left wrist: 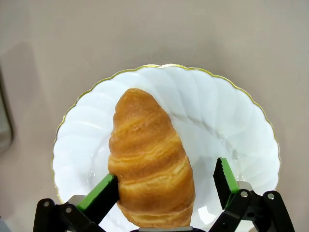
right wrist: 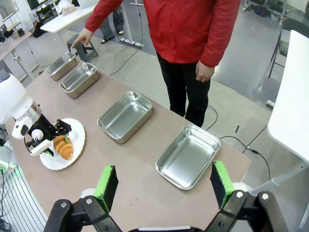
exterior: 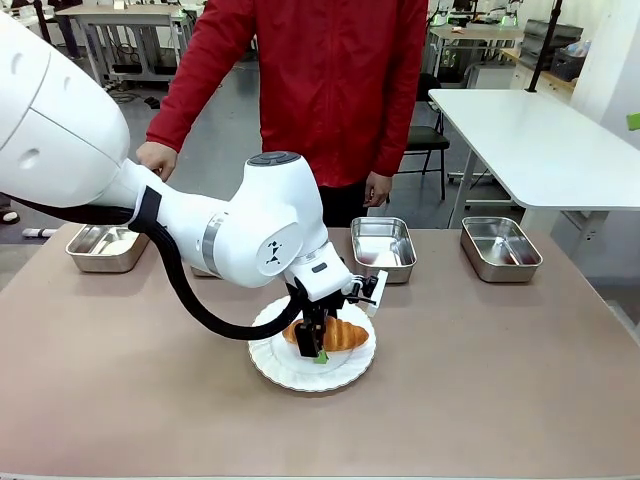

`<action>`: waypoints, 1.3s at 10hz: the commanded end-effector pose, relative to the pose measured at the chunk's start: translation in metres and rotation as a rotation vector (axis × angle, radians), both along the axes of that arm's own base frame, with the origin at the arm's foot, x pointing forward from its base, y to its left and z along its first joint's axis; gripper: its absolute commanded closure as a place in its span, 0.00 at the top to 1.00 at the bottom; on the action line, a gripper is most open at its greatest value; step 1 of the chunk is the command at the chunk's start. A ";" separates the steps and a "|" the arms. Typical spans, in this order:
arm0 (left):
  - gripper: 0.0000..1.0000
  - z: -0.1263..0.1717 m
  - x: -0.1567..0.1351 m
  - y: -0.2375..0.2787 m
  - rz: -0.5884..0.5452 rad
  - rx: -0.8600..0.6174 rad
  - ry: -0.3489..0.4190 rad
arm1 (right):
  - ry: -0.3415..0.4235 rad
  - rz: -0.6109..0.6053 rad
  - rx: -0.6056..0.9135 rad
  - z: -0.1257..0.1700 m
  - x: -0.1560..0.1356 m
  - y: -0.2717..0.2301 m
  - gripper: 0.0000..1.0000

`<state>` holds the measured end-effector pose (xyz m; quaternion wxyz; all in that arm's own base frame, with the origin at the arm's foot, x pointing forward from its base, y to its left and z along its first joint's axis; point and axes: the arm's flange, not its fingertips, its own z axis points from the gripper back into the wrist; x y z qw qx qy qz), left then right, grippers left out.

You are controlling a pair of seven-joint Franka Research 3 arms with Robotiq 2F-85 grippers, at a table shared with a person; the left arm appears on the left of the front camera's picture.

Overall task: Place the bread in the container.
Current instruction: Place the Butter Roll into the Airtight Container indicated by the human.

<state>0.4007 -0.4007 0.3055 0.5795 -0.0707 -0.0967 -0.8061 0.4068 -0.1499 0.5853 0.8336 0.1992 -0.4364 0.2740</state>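
— Which step is this?
— The grasp. At the far left sits a steel container (exterior: 104, 262), the person's hand (exterior: 155, 158) near it. Midway along the tabletop (exterior: 500, 380), the left claw (left wrist: 164, 175) straddles the bread (left wrist: 147, 154) on the white plate (left wrist: 231, 121), jaws spread, not yet clenched
— And next?
— Squeeze gently, lift, carry to a tray; I'd guess that left one. The right claw (right wrist: 163, 169) hangs released, empty, off to the right side, short of the trays (right wrist: 188, 157)
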 end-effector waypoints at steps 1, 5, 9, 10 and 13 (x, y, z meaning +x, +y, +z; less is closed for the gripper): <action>1.00 -0.006 -0.002 0.002 0.016 0.025 -0.003 | -0.003 -0.003 0.002 0.000 0.000 0.000 1.00; 1.00 0.013 -0.014 0.003 0.019 0.004 -0.036 | -0.003 -0.003 0.002 0.000 0.000 0.000 1.00; 1.00 0.008 -0.014 0.002 0.038 0.030 -0.077 | -0.003 -0.003 0.002 0.000 0.000 0.000 1.00; 1.00 0.008 -0.014 0.002 0.043 0.030 -0.102 | -0.003 -0.003 0.002 0.000 0.000 0.000 1.00; 1.00 0.017 -0.017 0.001 0.042 0.030 -0.143 | -0.003 -0.003 0.002 0.000 0.000 0.000 1.00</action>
